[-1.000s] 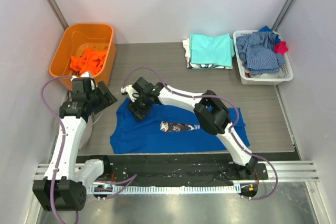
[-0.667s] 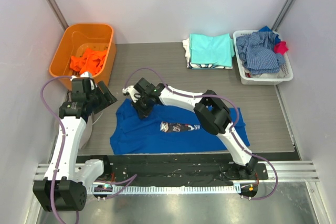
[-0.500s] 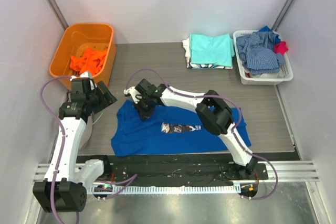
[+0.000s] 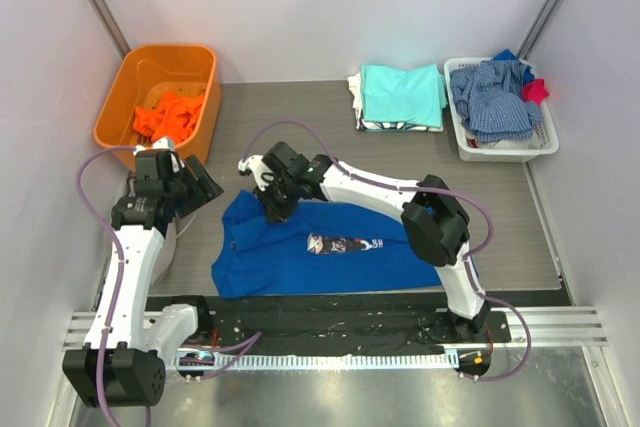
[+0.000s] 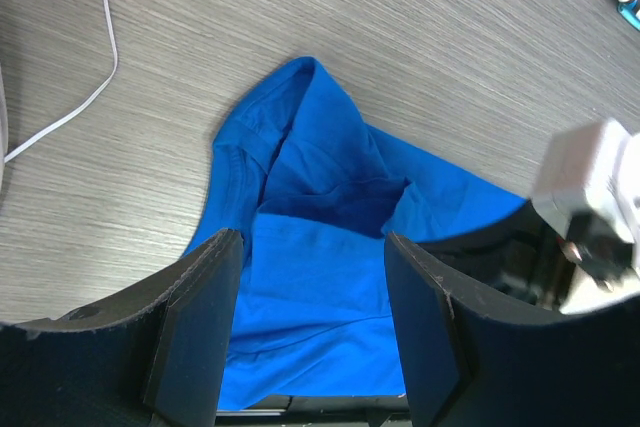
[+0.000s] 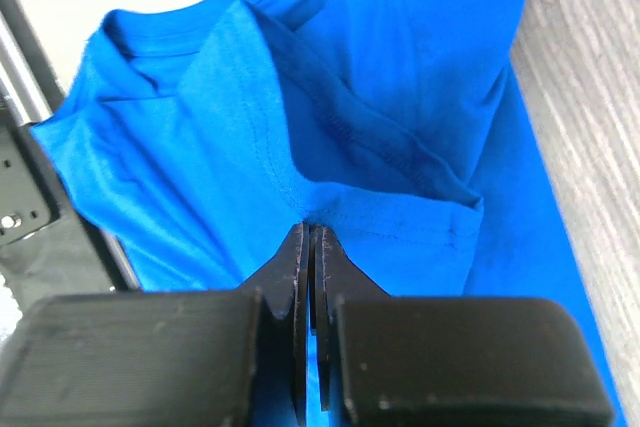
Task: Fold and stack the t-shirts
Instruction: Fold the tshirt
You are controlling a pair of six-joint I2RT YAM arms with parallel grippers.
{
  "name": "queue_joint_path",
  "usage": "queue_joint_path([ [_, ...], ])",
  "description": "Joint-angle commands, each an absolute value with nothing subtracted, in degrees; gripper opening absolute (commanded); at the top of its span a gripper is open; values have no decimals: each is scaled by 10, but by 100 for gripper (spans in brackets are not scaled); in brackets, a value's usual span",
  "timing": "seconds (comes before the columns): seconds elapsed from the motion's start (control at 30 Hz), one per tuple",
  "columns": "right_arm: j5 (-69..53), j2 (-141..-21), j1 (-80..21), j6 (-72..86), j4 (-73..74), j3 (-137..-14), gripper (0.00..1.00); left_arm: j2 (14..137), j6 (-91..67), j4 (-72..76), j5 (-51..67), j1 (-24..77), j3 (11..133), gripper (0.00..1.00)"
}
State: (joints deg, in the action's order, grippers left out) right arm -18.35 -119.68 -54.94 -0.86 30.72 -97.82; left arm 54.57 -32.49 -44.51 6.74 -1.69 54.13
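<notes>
Right jaws pinch shut on a fold of the royal blue cotton t-shirt (image 4: pixel 300 247) on the grey bench (image 4: pixel 300 107). Left jaws stand spread, empty.

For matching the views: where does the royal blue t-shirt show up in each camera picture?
Top external: the blue t-shirt lies spread at the near middle of the table.
Left wrist: centre and lower frame, beyond the open left gripper.
Right wrist: fills most of the frame.
Shared landmark: the shirt's raised fold, pinched by the shut right gripper.
</notes>
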Motion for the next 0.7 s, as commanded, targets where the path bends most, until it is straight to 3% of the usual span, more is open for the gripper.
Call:
queue_joint_path([
  [0.0, -192, -1158, -566, 13, 301, -955, 1, 533, -322, -432, 81, -22, 540, 63],
  [0.53, -130, -1092, -678, 89, 268, -842, 3, 525, -320, -440, 82, -22, 537, 63],
  [0.67, -118, -1074, -695, 109, 257, -810, 19, 522, -322, -439, 85, -22, 533, 63],
])
